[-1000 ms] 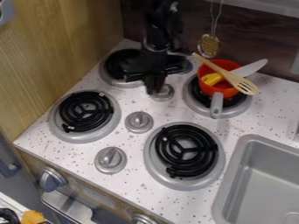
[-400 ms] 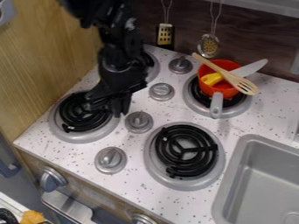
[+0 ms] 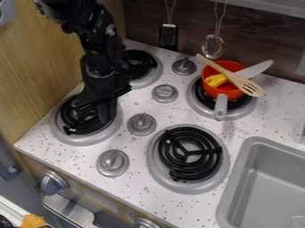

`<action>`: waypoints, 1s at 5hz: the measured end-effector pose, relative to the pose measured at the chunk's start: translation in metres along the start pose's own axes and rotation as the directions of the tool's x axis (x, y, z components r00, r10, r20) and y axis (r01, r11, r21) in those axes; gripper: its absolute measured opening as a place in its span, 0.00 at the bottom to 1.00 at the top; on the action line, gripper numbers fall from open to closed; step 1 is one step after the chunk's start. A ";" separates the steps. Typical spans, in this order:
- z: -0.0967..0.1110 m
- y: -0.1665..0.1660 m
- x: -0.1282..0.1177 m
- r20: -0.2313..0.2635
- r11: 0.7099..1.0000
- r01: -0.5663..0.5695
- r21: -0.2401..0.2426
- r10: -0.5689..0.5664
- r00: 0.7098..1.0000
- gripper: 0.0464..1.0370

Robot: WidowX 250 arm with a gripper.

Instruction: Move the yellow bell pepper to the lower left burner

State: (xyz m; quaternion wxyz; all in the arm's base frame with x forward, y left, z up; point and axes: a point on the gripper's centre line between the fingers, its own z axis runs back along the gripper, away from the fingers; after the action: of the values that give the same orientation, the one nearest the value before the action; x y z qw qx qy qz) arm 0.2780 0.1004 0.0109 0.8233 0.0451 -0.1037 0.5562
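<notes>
Sink (image 3: 238, 177), red pot (image 3: 224, 90) — grater (image 3: 168, 36), perhaps

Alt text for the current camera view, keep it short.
Black robot arm with its gripper low over the left burner of a four-burner toy stove; whether it holds anything is unclear. On the right burner, a red pot with a wooden spatula, a knife and something yellow. Sink at lower right.

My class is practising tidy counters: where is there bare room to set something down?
The lower right burner is bare, as is the counter below it, left of the sink. Crowded: the red pot with its spatula and knife, and the lower left burner, where the hand hangs.
</notes>
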 end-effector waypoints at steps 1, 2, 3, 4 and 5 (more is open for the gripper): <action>-0.006 0.002 -0.002 -0.024 1.000 -0.018 0.005 0.018 1.000 0.04; -0.017 0.002 0.004 -0.034 1.000 0.024 -0.005 -0.024 0.999 0.08; -0.020 -0.002 0.008 -0.013 0.999 0.044 -0.031 -0.044 0.999 0.26; -0.018 -0.001 0.009 0.004 0.998 0.058 0.004 -0.058 0.998 0.55; -0.006 -0.002 0.007 0.008 0.997 0.073 0.023 -0.073 0.997 0.85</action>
State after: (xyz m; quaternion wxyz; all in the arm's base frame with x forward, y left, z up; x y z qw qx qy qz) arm 0.2832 0.1072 0.0066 0.8420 0.0609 -0.0994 0.5267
